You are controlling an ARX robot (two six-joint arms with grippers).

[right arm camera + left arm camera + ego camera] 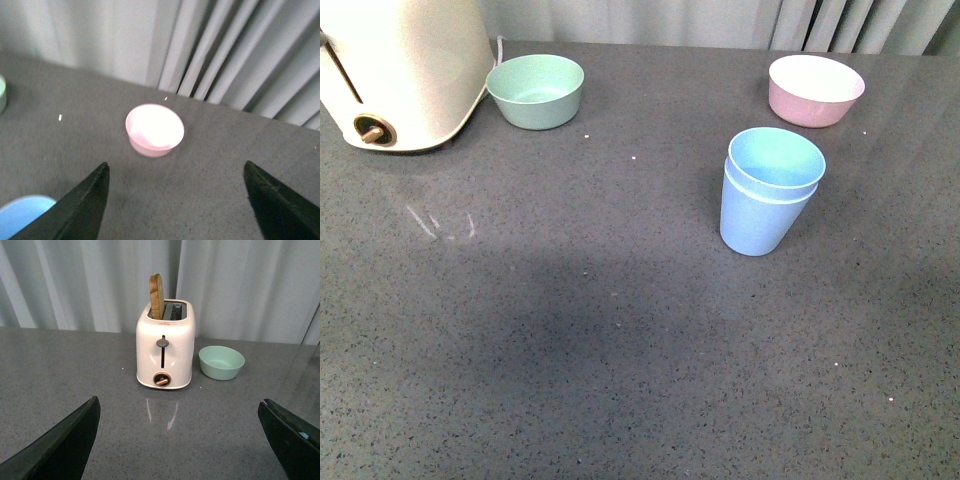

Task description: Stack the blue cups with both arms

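The two blue cups (pixel 768 192) stand nested, one inside the other, upright on the grey table right of centre in the front view. A part of a blue cup rim (pixel 22 215) shows at the corner of the right wrist view. No arm shows in the front view. My left gripper (pixel 180 407) is open and empty above the table, facing the toaster. My right gripper (pixel 176 170) is open and empty, facing the pink bowl, with the cup beside one finger (pixel 82 207).
A cream toaster (pixel 400 70) with a slice in its slot (pixel 157 296) stands at the back left. A green bowl (pixel 535 90) sits beside it and also shows in the left wrist view (pixel 221 362). A pink bowl (pixel 815 90) sits at the back right, behind the cups. Curtains hang behind the table.
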